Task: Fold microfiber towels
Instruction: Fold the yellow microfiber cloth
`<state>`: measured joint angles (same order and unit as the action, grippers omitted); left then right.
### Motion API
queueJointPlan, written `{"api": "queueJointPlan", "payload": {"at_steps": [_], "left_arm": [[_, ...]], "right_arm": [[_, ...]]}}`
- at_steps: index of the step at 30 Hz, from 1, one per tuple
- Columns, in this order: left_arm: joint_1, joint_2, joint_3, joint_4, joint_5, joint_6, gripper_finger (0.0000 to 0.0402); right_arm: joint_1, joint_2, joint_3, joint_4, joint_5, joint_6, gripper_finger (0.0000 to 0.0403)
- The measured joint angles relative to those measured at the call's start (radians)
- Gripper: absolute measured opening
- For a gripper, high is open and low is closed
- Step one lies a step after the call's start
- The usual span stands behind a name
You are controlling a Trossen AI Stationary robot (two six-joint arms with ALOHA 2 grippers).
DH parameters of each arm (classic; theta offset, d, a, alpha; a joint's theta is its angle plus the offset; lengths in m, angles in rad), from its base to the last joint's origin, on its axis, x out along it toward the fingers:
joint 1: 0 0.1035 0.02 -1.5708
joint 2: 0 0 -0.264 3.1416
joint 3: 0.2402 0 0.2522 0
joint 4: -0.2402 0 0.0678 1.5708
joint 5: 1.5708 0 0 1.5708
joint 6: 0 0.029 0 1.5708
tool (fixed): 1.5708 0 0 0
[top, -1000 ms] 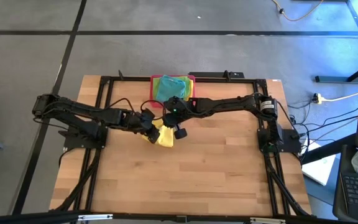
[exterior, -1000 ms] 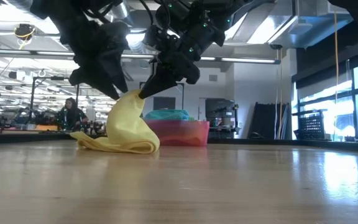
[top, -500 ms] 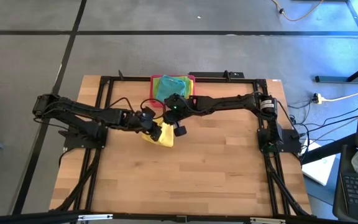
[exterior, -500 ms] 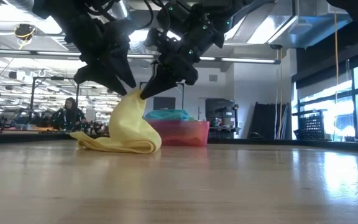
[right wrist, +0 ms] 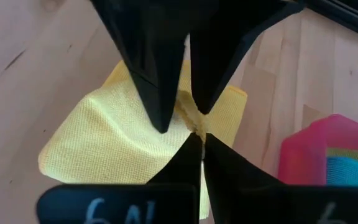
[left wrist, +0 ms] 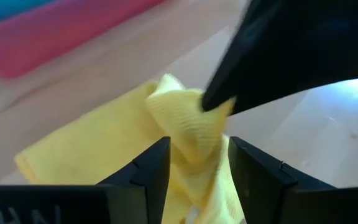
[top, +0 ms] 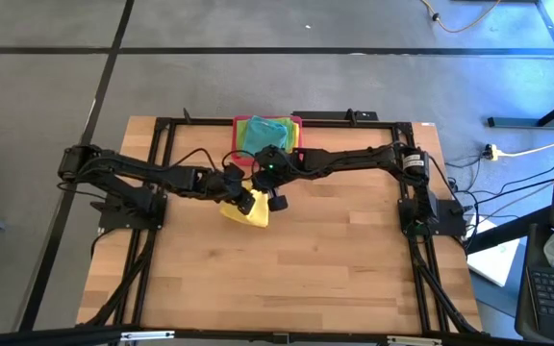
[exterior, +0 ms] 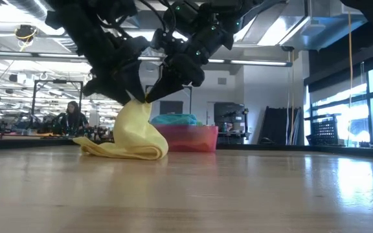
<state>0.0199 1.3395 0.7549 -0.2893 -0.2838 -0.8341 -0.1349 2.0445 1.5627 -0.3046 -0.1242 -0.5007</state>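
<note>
A yellow microfiber towel point(exterior: 131, 137) lies bunched on the table at mid-back, with one part pulled up into a peak point(exterior: 141, 107) while its lower folds rest on the wood. My right gripper point(right wrist: 197, 140) is shut on that peak. My left gripper point(left wrist: 197, 146) is open; its two fingers stand on either side of the raised cloth just under the right gripper's tips. In the high view both grippers meet over the towel point(top: 250, 211). My right gripper pinches the top of the towel's raised peak point(right wrist: 194, 127) between its two fingertips, slanting down from the table's right. The cloth hangs below the fingers in a bunched ridge, and its lower part lies on the table. My left gripper's fingers point(left wrist: 151, 168) flank the raised fold; whether they touch it I cannot tell.
A pink tray point(top: 297, 125) stands at the table's far edge just behind the grippers, holding teal and green towels point(top: 264, 135). Black frame rails run along the table's left, right and far sides. Bare wood lies toward the near edge.
My left gripper has moved toward the table's right, up to the towel's raised peak, and its open fingers now straddle the cloth below the right gripper's tips. The right gripper has kept the peak held up in place.
</note>
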Motion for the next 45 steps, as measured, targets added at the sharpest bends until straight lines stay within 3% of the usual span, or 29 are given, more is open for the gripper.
{"api": "queueJointPlan", "payload": {"at_steps": [7, 9, 14, 23, 36, 45], "left_arm": [[0.001, 0.016, 0.0, -0.009, 0.003, -0.047, 0.0144], [0.002, 0.015, 0.0, -0.011, 0.008, -0.047, 0.012], [0.001, 0.015, 0.0, -0.012, 0.039, -0.039, 0.0013], [0.001, -0.004, 0.0, -0.024, 0.041, -0.049, 0.0001], [0.058, -0.147, 0.001, -0.257, 0.068, -0.055, 0.0], [0.114, -0.154, 0.0, -0.33, 0.138, -0.041, 0.0]], "right_arm": [[0.0, 0.0, 0.0, -0.002, 0.0, 0.0, 0.0016], [0.0, 0.0, 0.0, -0.002, 0.0, 0.0, 0.0016], [0.0, 0.0, 0.0, -0.004, -0.006, 0.0, 0.0016], [0.0, 0.0, 0.0, -0.028, -0.008, 0.0, 0.0016], [-0.001, -0.003, 0.0, -0.048, 0.027, 0.021, 0.0017], [-0.025, 0.0, -0.002, -0.138, 0.029, 0.104, 0.0056]]}}
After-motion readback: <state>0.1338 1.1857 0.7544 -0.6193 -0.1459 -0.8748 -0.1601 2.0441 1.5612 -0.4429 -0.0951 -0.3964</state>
